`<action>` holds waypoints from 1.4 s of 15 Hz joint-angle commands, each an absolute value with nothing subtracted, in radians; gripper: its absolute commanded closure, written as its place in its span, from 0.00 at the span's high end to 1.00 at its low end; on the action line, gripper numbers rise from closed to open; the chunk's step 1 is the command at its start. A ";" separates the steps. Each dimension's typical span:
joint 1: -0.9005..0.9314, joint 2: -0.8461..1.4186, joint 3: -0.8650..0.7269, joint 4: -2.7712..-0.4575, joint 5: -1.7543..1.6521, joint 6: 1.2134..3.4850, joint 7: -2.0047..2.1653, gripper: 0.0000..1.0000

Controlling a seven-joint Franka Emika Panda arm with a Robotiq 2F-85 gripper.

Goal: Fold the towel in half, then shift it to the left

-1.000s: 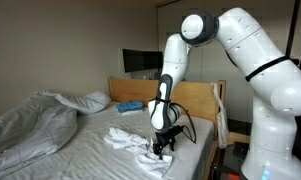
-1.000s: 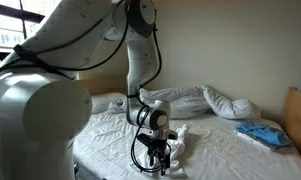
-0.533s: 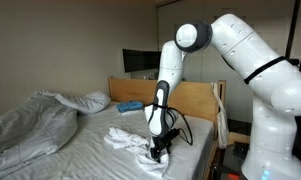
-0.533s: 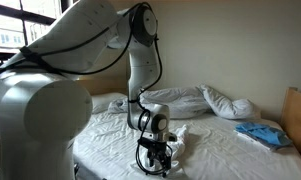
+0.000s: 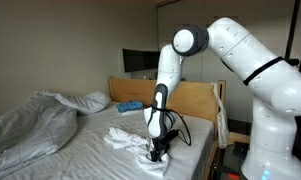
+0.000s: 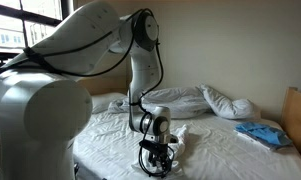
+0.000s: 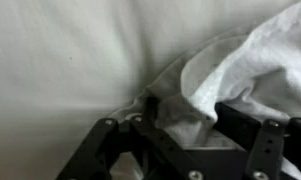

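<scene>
A crumpled white towel (image 5: 125, 140) lies on the white bed sheet; it also shows in the other exterior view (image 6: 182, 133). My gripper (image 5: 158, 152) points down at the towel's near edge, low on the mattress, and shows in both exterior views (image 6: 158, 165). In the wrist view the gripper (image 7: 190, 118) is open, with a fold of the towel (image 7: 240, 55) lying between the two black fingers (image 7: 150, 106). The jaws stand apart on either side of the cloth.
A rumpled duvet and pillows (image 5: 35, 120) fill the far side of the bed (image 6: 215, 100). A blue cloth (image 5: 130, 105) lies near the wooden bed frame (image 5: 198, 98), also seen in an exterior view (image 6: 262, 133). The mattress edge is close to the gripper.
The arm's upper joints have shifted slightly and the gripper has sunk a little lower onto the towel's edge. The towel has hardly moved.
</scene>
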State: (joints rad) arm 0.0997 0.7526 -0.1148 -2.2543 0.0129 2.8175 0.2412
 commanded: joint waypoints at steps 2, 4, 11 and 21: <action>0.115 0.766 -0.131 -2.250 0.002 2.854 0.225 0.22; 0.123 0.763 -0.136 -2.253 0.000 2.857 0.227 0.10; 0.211 0.691 -0.209 -2.283 -0.021 2.845 0.268 0.07; 0.367 0.516 -0.363 -2.248 -0.194 2.686 0.374 0.08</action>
